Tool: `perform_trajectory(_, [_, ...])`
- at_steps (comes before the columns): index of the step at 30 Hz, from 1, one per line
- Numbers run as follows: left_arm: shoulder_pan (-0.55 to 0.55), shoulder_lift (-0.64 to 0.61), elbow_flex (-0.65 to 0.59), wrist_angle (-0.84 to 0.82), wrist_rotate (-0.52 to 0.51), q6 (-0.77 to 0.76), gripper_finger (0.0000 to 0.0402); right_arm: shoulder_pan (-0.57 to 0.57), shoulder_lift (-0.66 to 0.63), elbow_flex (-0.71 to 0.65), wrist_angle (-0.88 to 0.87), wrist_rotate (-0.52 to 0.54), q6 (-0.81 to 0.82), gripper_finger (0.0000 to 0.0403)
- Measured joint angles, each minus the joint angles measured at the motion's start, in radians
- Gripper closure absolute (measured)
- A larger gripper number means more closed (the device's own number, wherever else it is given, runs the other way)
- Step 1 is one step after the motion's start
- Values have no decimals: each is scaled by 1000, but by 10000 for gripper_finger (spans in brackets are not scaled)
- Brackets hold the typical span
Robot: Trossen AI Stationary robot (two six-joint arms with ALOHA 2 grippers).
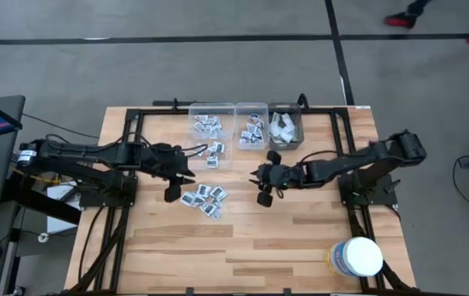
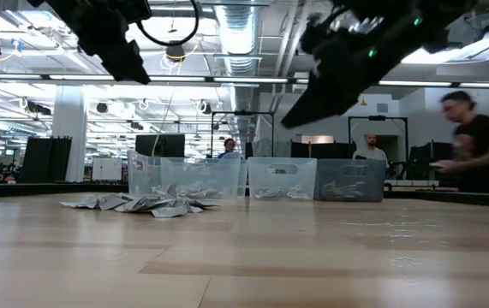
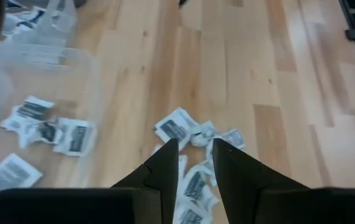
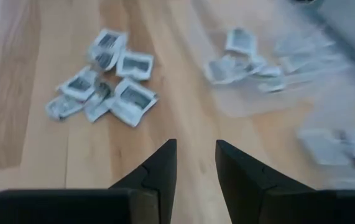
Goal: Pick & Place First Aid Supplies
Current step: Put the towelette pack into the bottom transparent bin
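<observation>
Loose pile of first aid packets [image 1: 203, 198] on the table [image 1: 300, 247] just before 3 clear bins [image 1: 246, 125]: thin, light, crinkly, best pinched by an edge; left gripper [image 3: 194, 163] and right gripper [image 4: 196, 162] hover slightly parted, empty.

A loose heap of small square packets [image 1: 204, 198], white-grey with dark prints, lies flat on the desk [image 1: 300, 247]. More packets [image 1: 207, 124] fill two clear bins, and pale wrappers [image 1: 282, 127] sit in a third.
</observation>
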Motion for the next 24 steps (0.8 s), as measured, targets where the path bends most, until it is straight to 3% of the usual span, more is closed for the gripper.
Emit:
perform_trajectory(11, [-31, 0, 0, 4, -55, -111, 302, 9, 272, 11, 433, -136, -65, 298])
perform_trajectory(19, [-31, 1, 0, 4, -55, -123, 302, 27, 476, 156, 450, -184, -197, 298])
perform_trajectory(24, [-31, 1, 0, 3, -55, -125, 302, 14, 521, 219, 445, -238, -235, 298])
